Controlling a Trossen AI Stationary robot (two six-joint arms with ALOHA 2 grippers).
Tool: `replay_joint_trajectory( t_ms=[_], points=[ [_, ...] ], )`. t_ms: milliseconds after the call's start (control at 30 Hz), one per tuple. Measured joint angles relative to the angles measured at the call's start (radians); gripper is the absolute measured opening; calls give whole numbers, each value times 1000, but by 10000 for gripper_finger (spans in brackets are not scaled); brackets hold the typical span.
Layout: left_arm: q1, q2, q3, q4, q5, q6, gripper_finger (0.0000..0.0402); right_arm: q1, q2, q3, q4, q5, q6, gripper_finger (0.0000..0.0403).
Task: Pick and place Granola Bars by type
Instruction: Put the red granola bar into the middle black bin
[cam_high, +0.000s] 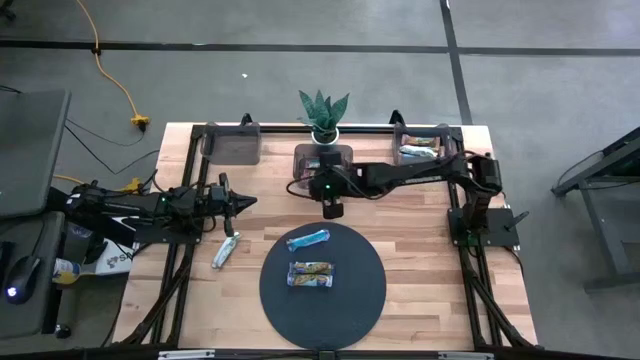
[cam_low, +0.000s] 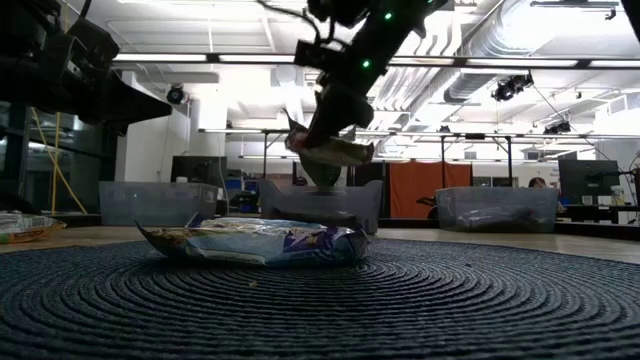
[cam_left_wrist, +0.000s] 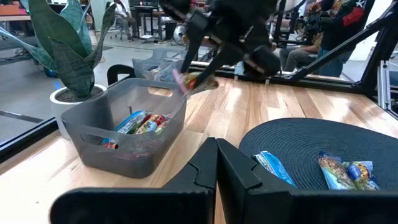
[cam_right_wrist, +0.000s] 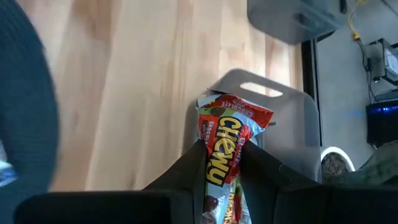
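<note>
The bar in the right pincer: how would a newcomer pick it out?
Find the potted plant at the table's far edge, then the grey bin before it. The red Chewy bar hangs there, pinched in the right pincer; every other bar lies on something.

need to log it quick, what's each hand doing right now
left hand: shut, empty.
right hand: shut on a red Chewy bar.

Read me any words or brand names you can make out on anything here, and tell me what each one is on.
"CHEWY": on the red granola bar held in the right gripper.
Smaller print above it on that wrapper: too blurred to read.
Wrappers of the bars on the round mat and in the middle bin: too small to read.
</note>
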Motion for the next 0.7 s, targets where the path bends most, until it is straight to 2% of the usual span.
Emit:
replay_joint_trajectory(
  t_ms=[433, 700],
  points=[
    [0, 0, 0, 0, 0, 0, 1, -83, 145, 179, -151, -5, -55, 73],
    [0, 0, 0, -1, 0, 0, 1, -109, 159, 192, -152, -10, -164, 73]
  ],
)
